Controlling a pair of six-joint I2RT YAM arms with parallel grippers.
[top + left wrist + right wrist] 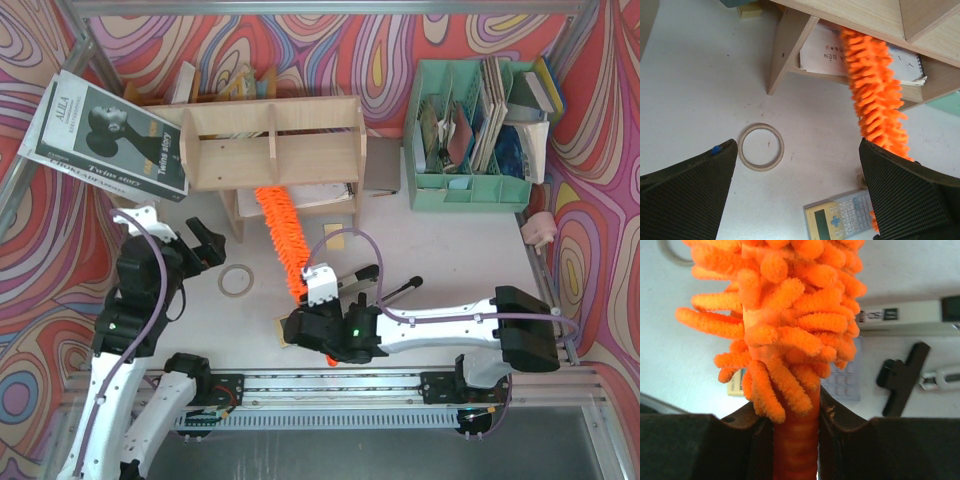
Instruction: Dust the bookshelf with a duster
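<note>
The plywood bookshelf [272, 145] stands at the back centre. The orange fluffy duster [283, 235] runs from my right gripper [312, 300] up into the shelf's lower tier, its tip on the papers there. My right gripper is shut on the duster's orange handle [796, 440], just below the fluff [785, 315]. In the left wrist view the duster [875, 95] reaches under the shelf board [850, 20]. My left gripper [205, 245] is open and empty, left of the duster, above a ring [761, 147].
A calculator [840, 220] lies under the duster. A stapler-like black tool [902, 375] and a white ruler-like bar [905, 315] lie right of it. A mint-green organiser [475, 130] stands at the back right. A printed box leans at the back left.
</note>
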